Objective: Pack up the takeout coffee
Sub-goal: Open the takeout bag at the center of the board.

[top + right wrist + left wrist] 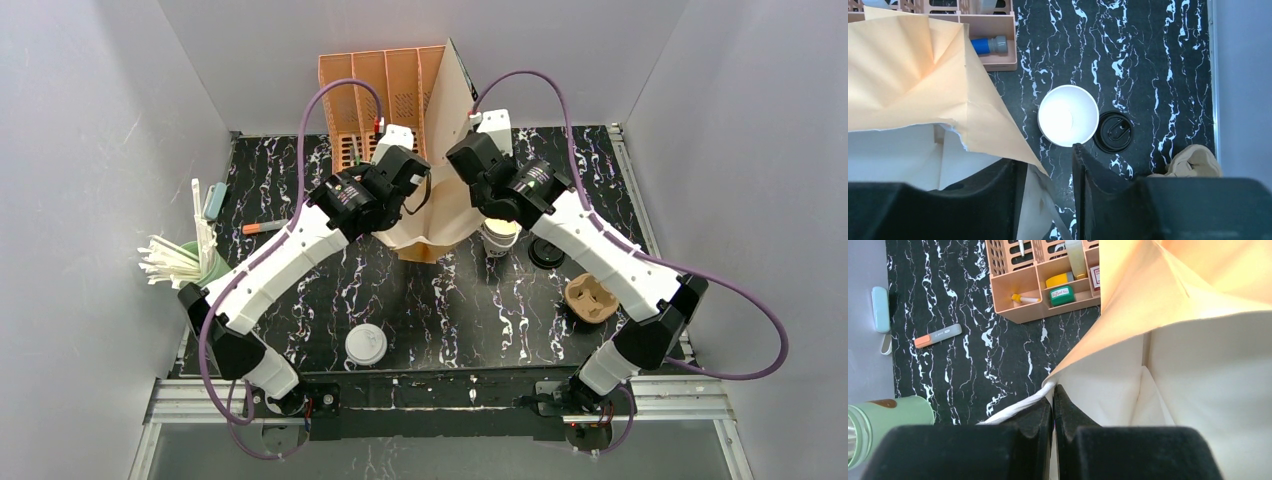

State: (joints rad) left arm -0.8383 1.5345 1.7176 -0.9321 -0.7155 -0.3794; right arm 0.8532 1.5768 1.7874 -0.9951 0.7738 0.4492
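Note:
The takeout coffee is a white paper cup (1068, 115) standing open and upright on the black marble table, with its black round lid (1114, 131) lying flat just to its right. The top view shows the cup (500, 238) and lid (546, 253) beside a tan paper bag (440, 200). My left gripper (1053, 395) is shut on the bag's rim (1058, 377) by its white handle. My right gripper (1045, 165) is open, and the bag's torn edge (998, 135) runs loosely between its fingers. Its right fingertip (1078, 150) sits just short of the cup.
An orange organizer (380, 100) stands behind the bag. A green cup of white straws (185, 262) is at the left edge and a flat white lid (366, 344) lies near the front. A brown cup carrier (590, 298) lies at right, and a marker (938, 335) at left.

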